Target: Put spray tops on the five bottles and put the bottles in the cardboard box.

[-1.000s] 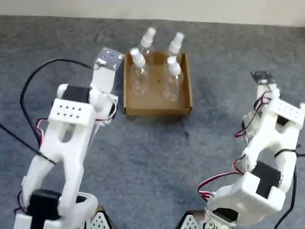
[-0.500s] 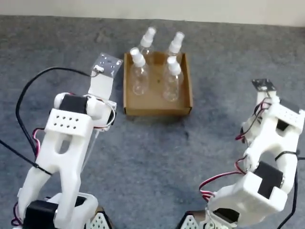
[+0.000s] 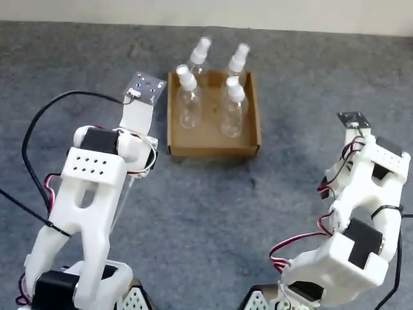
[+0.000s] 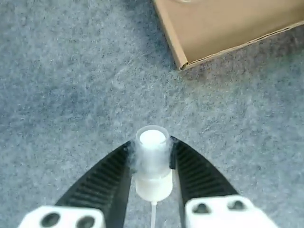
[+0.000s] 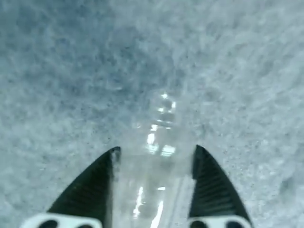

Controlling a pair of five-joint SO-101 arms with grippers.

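Four capped bottles (image 3: 189, 103) stand in the box (image 3: 213, 150) ahead of the left end effector (image 4: 151, 145), which pinches the last top (image 4: 153, 176), while the right end effector (image 5: 156, 150) pinches the last bottle (image 5: 152, 190), not yet capped.

grey carpeted surface (image 3: 213, 213); pale wall strip (image 3: 258, 13) along far edge.

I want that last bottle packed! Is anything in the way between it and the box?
Nothing visible. The right gripper holds the bottle over bare carpet, and carpet lies between there and the box. The box's front part is free.
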